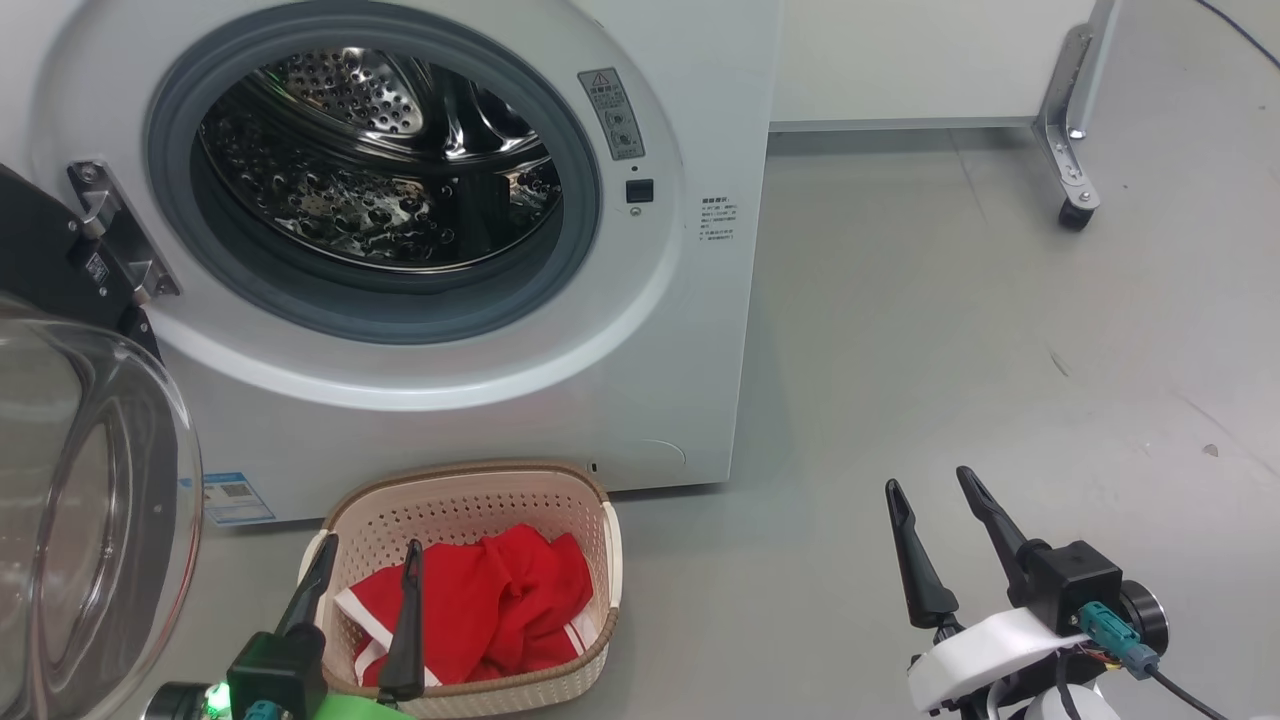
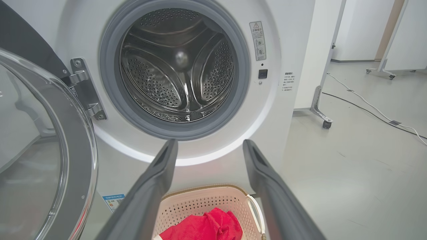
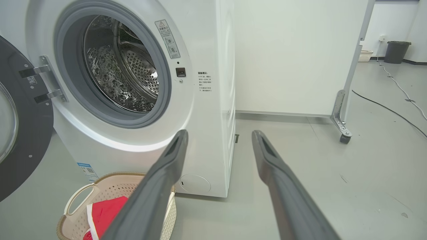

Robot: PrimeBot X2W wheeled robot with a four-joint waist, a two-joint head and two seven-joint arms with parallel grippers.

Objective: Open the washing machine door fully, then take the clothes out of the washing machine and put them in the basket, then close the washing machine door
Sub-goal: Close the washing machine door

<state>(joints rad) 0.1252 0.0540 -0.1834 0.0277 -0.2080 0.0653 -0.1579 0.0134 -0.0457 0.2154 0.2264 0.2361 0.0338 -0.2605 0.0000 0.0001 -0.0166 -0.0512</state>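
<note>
The left gripper is seen nearest, jaws wide apart w/ nothing held, poised over the basket; the right gripper is likewise spread & empty, over bare floor to the right. The clothes, red w/ white trim, are lying in the basket, which is set on the floor just in front of the washing machine. The washing machine door is swung out on its hinge at the left. The drum looks empty as far as can be seen, so unloading is judged done & closing the door is the step left. Next, the door's free edge is to be reached, prob. by the left gripper as the nearer, & pushed round to the seal until latched. Writing: a grey warning label w/ triangle sign, small printed text beside the opening, a blue sticker w/ a code low on the front. All are too small to be read; no brand is made out.
</note>
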